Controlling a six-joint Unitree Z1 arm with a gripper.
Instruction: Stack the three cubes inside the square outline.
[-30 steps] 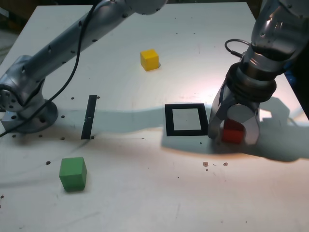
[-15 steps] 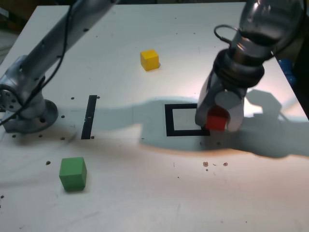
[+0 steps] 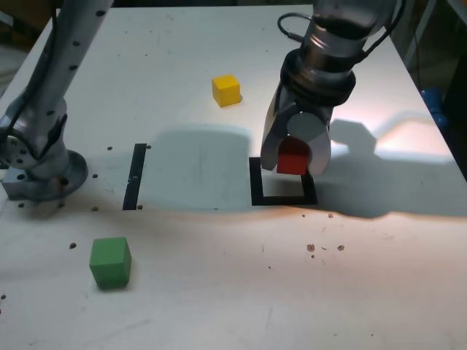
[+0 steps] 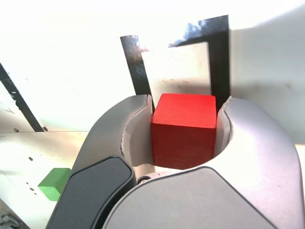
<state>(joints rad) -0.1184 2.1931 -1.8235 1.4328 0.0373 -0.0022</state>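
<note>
Since a second ago we have lifted the red cube point(image 3: 292, 162) off the table at the exterior view's right and carried it toward nine o'clock, so that it now hangs over the square outline point(image 3: 255, 191). Our gripper point(image 3: 295, 157) has its jaws clamped on the cube's two opposite sides; the wrist view shows the red block point(image 4: 183, 130) pinched squarely between the grey fingers point(image 4: 257, 138), with the frame's white middle point(image 4: 178, 69) directly beyond it.

We judge this to be the first placement: the transport is nearly done and the cube is not yet set down. Next we need to lower it straight, keeping its edges parallel to the tape, since the frame is only slightly wider than the block, then part the jaws once it rests on the white centre.

Two cubes remain. From the outline in the exterior view, the yellow cube point(image 3: 225, 90) sits toward eleven o'clock, and the green cube point(image 3: 110, 261) lies well apart toward eight o'clock, past the straight tape strip point(image 3: 136, 176).
</note>
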